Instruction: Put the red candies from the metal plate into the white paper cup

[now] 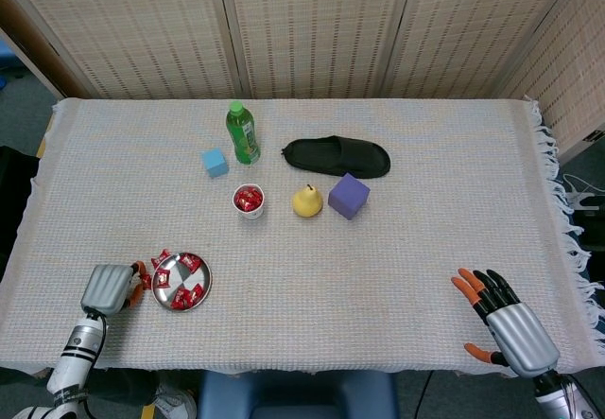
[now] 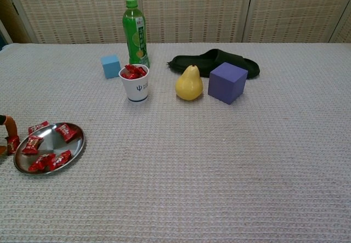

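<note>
Bright, even light fills both views, with soft faint shadows. Focus is sharp throughout. Mild glare shows on the metal plate (image 2: 67,151).

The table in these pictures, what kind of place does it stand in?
Probably a robot test or recording room, not a home. The table wears a woven cloth, woven screens close it off behind, and unrelated props sit together: a slipper, a pear and a purple cube.
</note>
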`<action>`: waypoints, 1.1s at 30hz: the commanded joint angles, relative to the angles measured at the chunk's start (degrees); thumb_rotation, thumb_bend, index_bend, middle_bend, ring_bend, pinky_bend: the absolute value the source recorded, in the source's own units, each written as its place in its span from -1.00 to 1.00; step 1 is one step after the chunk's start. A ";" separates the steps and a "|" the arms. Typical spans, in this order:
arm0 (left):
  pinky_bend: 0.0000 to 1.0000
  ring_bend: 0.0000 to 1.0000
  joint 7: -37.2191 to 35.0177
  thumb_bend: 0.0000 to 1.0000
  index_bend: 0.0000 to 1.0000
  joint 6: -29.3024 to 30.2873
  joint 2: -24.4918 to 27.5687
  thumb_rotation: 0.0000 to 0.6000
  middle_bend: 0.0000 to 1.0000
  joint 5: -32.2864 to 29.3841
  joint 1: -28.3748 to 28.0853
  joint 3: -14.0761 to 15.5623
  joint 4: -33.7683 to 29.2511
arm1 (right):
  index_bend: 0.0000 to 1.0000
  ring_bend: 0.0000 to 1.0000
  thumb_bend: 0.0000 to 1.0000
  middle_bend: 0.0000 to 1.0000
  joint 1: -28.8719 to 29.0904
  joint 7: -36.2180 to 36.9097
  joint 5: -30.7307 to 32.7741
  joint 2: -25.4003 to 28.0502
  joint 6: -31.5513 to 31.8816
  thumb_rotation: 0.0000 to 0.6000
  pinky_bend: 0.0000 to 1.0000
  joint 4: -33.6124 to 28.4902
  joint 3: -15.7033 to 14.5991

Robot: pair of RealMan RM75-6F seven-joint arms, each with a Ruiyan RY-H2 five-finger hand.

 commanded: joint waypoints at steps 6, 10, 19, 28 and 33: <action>1.00 1.00 0.39 -0.15 -0.02 -0.79 -0.92 1.00 0.98 -0.04 0.19 -0.02 0.98 | -1.00 -1.00 -0.91 -1.00 -0.07 -0.05 -0.19 0.08 0.09 1.00 -1.00 0.04 -0.08; 1.00 1.00 0.33 -0.15 0.03 -0.81 -0.94 1.00 0.99 0.08 0.36 -0.10 0.98 | -1.00 -1.00 -0.91 -1.00 -0.16 0.00 -0.20 0.05 0.28 1.00 -1.00 0.10 -0.05; 1.00 1.00 -2.88 -0.15 0.03 3.31 2.99 1.00 0.99 1.67 1.26 -1.90 -4.63 | -1.00 -1.00 -0.91 -1.00 0.01 -0.07 0.39 -0.11 -0.22 1.00 -1.00 0.09 0.20; 1.00 1.00 -5.13 -0.15 -0.06 2.52 5.27 1.00 0.98 0.76 -5.04 -10.50 -9.45 | -1.00 -1.00 -0.91 -1.00 1.20 -0.82 3.35 -0.80 -3.33 1.00 -1.00 -0.15 1.29; 1.00 1.00 -3.15 -0.15 -0.06 -1.81 3.65 1.00 0.99 -0.96 -11.04 -14.55 -8.74 | -1.00 -1.00 -0.91 -1.00 1.90 -1.11 6.44 -1.15 -5.23 1.00 -1.00 -0.22 2.51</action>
